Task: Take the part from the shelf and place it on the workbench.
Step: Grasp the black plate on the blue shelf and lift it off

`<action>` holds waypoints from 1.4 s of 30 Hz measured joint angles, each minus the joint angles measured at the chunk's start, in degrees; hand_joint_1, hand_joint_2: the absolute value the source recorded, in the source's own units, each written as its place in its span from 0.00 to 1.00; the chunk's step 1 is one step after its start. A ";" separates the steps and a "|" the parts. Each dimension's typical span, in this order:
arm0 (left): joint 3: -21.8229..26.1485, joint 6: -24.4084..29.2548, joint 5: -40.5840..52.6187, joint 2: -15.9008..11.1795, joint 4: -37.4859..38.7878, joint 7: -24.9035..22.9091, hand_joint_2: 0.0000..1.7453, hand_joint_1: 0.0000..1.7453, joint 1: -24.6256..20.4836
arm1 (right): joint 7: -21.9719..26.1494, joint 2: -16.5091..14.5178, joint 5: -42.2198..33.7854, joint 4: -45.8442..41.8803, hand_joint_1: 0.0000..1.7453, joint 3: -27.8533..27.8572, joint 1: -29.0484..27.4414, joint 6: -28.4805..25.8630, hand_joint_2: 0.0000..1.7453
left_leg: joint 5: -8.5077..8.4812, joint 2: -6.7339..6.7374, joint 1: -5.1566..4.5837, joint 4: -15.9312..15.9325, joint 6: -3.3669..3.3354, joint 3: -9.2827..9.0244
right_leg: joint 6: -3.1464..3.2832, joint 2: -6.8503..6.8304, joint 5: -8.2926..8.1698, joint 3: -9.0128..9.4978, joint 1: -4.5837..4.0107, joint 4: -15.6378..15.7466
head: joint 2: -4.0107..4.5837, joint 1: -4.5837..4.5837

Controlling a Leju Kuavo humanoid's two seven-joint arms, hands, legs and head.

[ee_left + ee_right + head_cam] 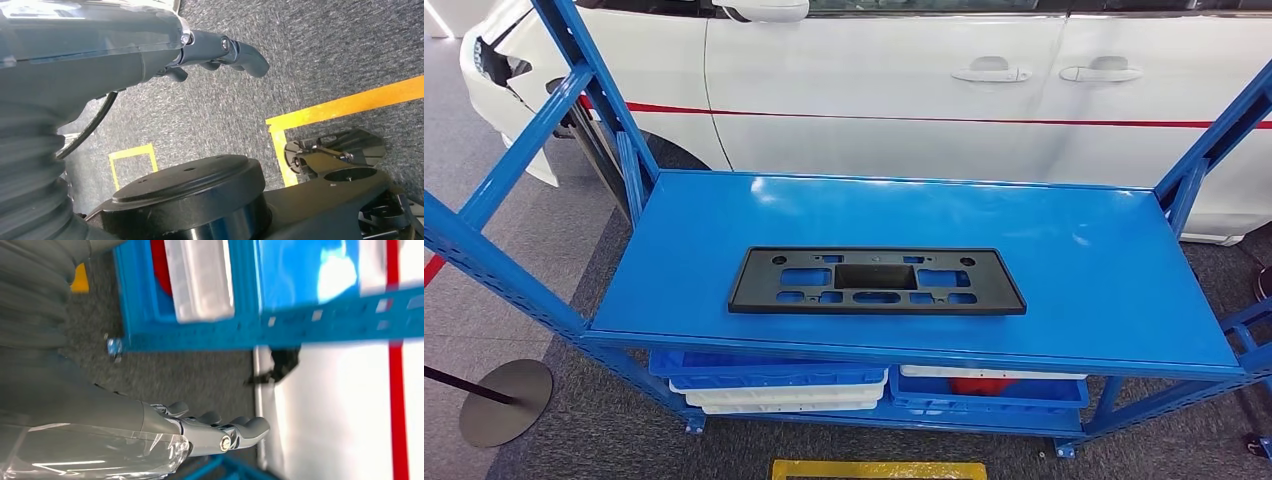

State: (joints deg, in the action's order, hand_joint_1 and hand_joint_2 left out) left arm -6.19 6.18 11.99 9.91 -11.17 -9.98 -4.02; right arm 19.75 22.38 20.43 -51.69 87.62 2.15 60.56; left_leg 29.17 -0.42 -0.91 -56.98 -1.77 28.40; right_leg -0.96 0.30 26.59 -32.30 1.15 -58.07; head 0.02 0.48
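I am looking down at the black plastic licence-plate bracket (pixel 876 281), lying flat mid-shelf on the glossy blue steel shelf (pixel 1064 250). My left hand (pixel 220 52) is hanging over grey carpet, fingers loosely apart, holding nothing; my right hand (pixel 220 432) likewise, beside the shelf frame. The bracket being thin, rigid and full of cut-outs, I judge gripping both long ends levelly works best.

Lower-shelf bins (pixel 779 385) mostly hidden beneath the shelf top (pixel 1074 260).
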 joint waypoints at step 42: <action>1.58 -0.94 5.82 -0.58 0.00 0.87 1.00 0.00 -0.38 | 8.02 -16.20 -26.31 -16.88 0.00 -75.55 6.35 -46.11 0.00 | -0.19 0.03 0.01 0.00 0.00 0.00 | -0.05 0.02 -0.05 0.03 -0.01 -0.08 | -0.01 0.00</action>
State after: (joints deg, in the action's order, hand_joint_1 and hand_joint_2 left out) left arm -4.60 5.24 17.81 9.33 -11.17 -9.11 -4.39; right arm 27.78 6.18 -5.88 -68.57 12.07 8.50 14.45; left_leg 28.99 -0.39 -0.89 -56.98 -1.78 28.40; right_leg -1.01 0.32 26.53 -32.26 1.14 -58.15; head 0.02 0.48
